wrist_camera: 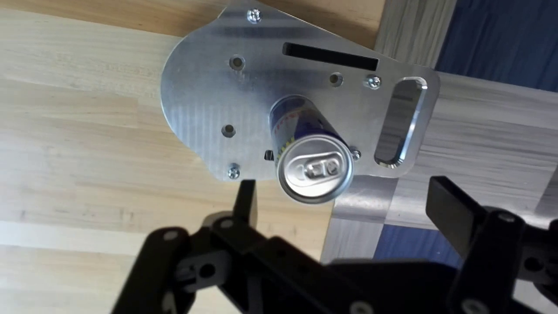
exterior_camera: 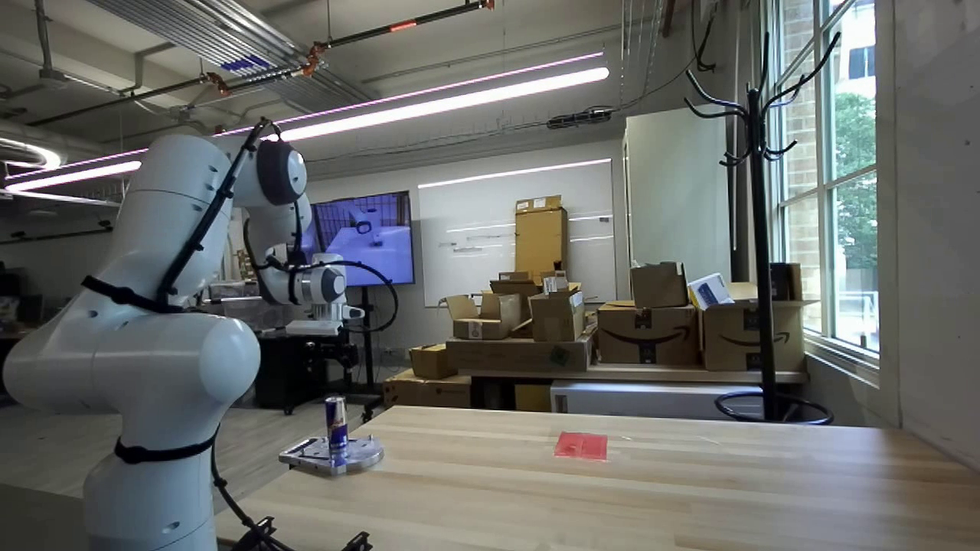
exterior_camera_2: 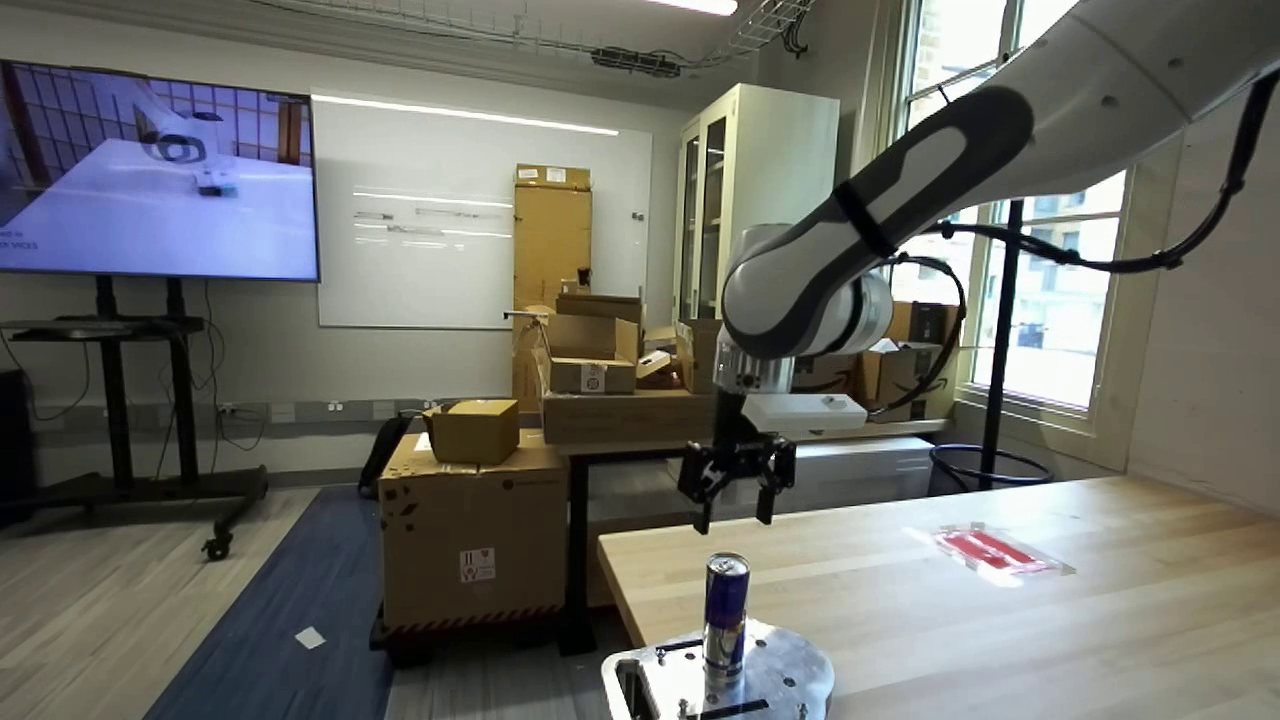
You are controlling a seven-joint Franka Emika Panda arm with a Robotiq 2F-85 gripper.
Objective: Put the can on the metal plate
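Q. How did the can point(exterior_camera_2: 726, 615) look, and where was it?

A. Slim, blue and silver, with red and yellow marks on its side; my wrist view showed the silver lid point(wrist_camera: 301, 185) and pull tab point(wrist_camera: 322, 168). It stood upright on the metal plate point(wrist_camera: 205, 96), about mid-plate, in both exterior views too.

Q. State of your pincer point(exterior_camera_2: 734, 517)?

A. Jaws spread wide. I recorded the two pads point(wrist_camera: 449, 213) well apart, with a gap that looked broader than the can in my wrist view. In an exterior view the fingertips point(exterior_camera_2: 703, 516) hung higher than the lid, apart from it. I gripped and touched nothing.
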